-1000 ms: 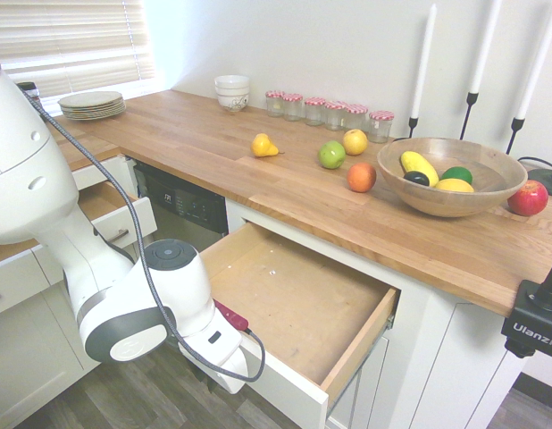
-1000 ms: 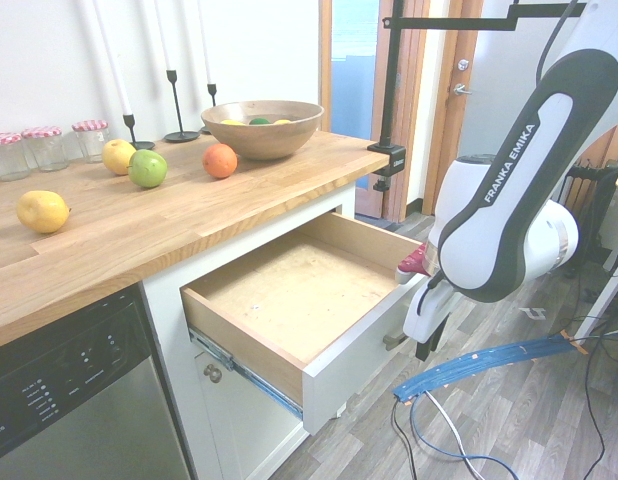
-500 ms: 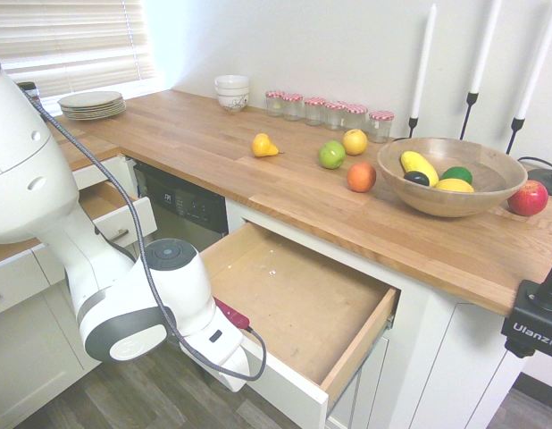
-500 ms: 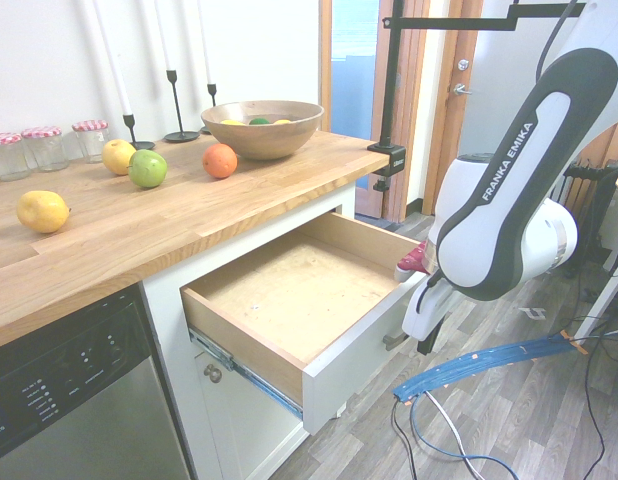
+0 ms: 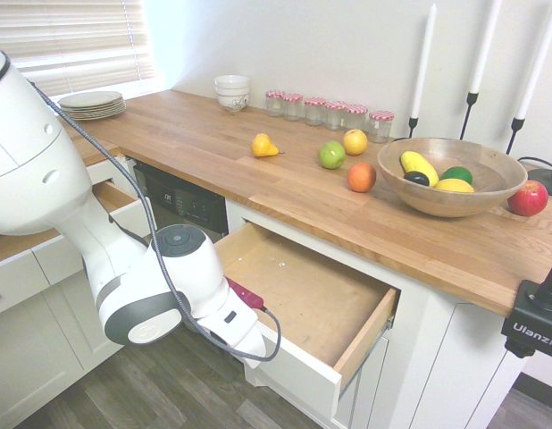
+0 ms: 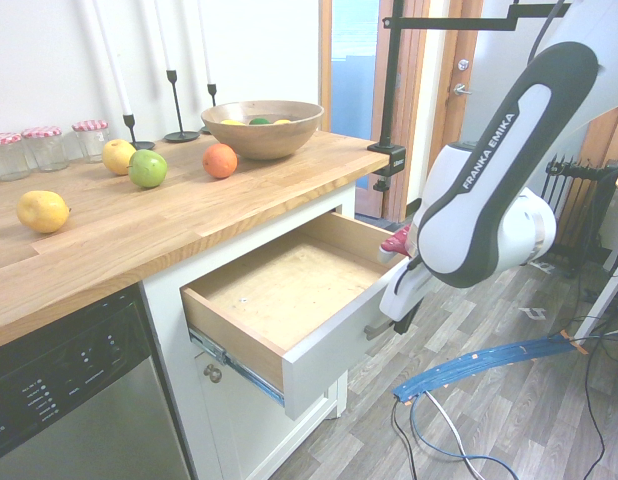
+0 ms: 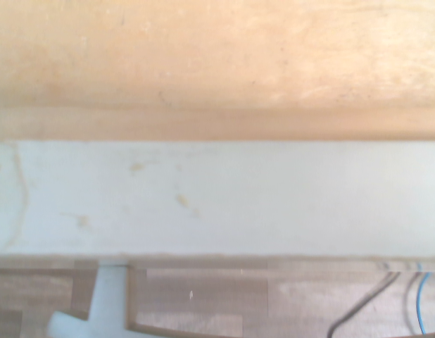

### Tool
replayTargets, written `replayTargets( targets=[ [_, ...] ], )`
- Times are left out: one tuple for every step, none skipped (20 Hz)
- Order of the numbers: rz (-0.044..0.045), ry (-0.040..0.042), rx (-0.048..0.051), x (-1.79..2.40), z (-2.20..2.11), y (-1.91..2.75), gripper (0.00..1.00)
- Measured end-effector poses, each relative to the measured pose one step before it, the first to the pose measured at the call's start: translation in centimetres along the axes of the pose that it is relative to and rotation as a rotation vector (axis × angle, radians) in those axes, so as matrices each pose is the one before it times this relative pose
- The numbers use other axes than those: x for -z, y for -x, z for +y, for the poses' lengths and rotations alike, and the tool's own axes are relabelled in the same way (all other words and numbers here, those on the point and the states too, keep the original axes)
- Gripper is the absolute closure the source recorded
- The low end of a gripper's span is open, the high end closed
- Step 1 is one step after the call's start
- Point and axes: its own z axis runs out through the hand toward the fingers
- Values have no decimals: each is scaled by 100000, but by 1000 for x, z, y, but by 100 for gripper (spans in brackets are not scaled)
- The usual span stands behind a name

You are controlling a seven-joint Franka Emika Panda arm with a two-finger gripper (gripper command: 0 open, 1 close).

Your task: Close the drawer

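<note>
One clenched hand [image 6: 401,318] points steeply down against the half-open drawer [image 6: 289,300] front.

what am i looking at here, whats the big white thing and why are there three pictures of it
The big white thing is a robot arm in a kitchen. Two pictures come from cameras placed on opposite sides of it; the third comes from a camera on its wrist, looking down at the top edge of the white drawer front from close by. The arm's gripper is at the front of an open, empty drawer, jaws shut, holding nothing that I can see. On the wooden counter lie loose fruit, a wooden bowl of fruit, a row of jars, plates, stacked white bowls and candles.
</note>
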Motion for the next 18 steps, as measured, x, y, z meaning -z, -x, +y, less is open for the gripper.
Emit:
replayTargets(
  targets=[
    [-65,-400,-221,-196,-501,-698,100],
    [-326,-269,-163,-267,-533,-692,100],
    [-289,-220,-79,-261,-498,-616,100],
    [-380,-124,-38,-322,-499,-618,100],
    [-326,-102,113,-303,-554,-599,100],
    [-146,-106,226,-224,-590,-586,100],
    [49,-42,257,-150,-604,-564,100],
    [184,-39,323,-75,-672,-560,100],
    [252,-54,187,-8,-693,-471,100],
    [322,-52,96,53,-699,-487,100],
    [163,-74,98,49,-695,-442,100],
    [114,47,-16,49,-625,-508,100],
    [114,67,-183,25,-574,-521,100],
    [-44,55,-408,-6,-508,-552,100],
    [-1,0,-385,-11,-519,-562,100],
    [106,25,-211,-26,-479,-567,100],
    [185,-11,-263,-26,-444,-549,100],
    [38,44,-296,-94,-425,-507,100]
  ],
)
